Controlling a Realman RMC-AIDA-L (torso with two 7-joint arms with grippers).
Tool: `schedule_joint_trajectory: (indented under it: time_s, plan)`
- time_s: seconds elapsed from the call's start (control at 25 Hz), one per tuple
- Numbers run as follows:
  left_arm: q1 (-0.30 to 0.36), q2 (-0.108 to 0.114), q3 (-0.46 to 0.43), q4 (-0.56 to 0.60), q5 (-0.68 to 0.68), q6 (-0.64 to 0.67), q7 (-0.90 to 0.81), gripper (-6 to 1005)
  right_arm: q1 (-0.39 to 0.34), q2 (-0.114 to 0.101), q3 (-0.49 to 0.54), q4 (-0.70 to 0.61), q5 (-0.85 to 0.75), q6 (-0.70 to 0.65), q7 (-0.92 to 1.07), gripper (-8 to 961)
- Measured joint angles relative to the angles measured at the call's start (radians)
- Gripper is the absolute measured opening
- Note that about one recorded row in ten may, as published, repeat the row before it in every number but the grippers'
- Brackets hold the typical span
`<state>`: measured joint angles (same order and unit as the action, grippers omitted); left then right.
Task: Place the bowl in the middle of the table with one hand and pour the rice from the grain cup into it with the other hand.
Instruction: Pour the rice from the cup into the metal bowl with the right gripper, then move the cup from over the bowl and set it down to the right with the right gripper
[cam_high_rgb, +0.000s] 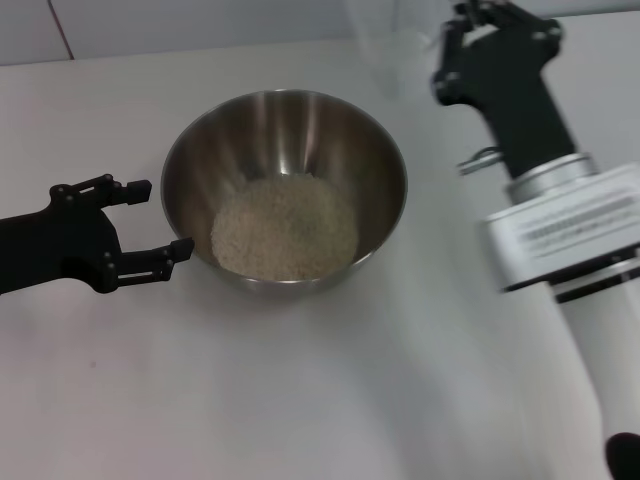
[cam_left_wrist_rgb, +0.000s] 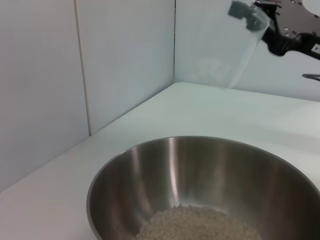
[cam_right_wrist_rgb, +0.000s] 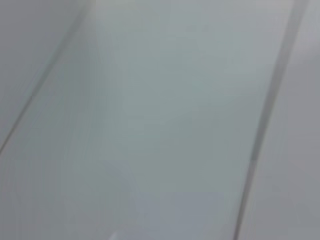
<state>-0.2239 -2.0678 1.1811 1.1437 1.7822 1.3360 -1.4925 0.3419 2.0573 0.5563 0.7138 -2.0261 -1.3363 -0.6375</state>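
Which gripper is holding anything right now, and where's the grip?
The right gripper holds the clear cup near its rim, beyond the bowl. The left gripper is open beside the bowl, holding nothing.

The table (cam_high_rgb: 300, 400) is plain white and smooth; it meets pale wall panels at its far edge. The bowl (cam_high_rgb: 285, 130) stands directly on it, near the middle; rice (cam_high_rgb: 285, 228) lies inside.

One bowl (cam_high_rgb: 285, 190) stands on the one table (cam_high_rgb: 300, 400), just beside the left tool (cam_high_rgb: 158, 218), holding a single heap of rice (cam_high_rgb: 285, 230); one clear grain cup (cam_left_wrist_rgb: 235, 47) sits at the right tool (cam_high_rgb: 455, 35), two tools in all
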Motion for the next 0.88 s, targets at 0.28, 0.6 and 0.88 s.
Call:
schedule_joint_trajectory:
  time_s: [0.28, 0.6, 0.88]
  plan:
    - [0.003, -0.001, 0.001, 0.004, 0.0, 0.0, -0.002, 862, -0.008, 0.011, 0.05, -0.22, -0.012, -0.093, 0.411, 15]
    - [-0.007, -0.001, 0.002, -0.001, 0.0, -0.004, -0.003, 862, 0.069, 0.024, 0.063, -0.496, -0.012, 0.088, 0.705, 16]
    - [-0.017, -0.002, 0.002, -0.007, 0.0, -0.005, -0.003, 862, 0.12, 0.023, 0.023, -0.532, -0.017, 0.246, 0.733, 33]
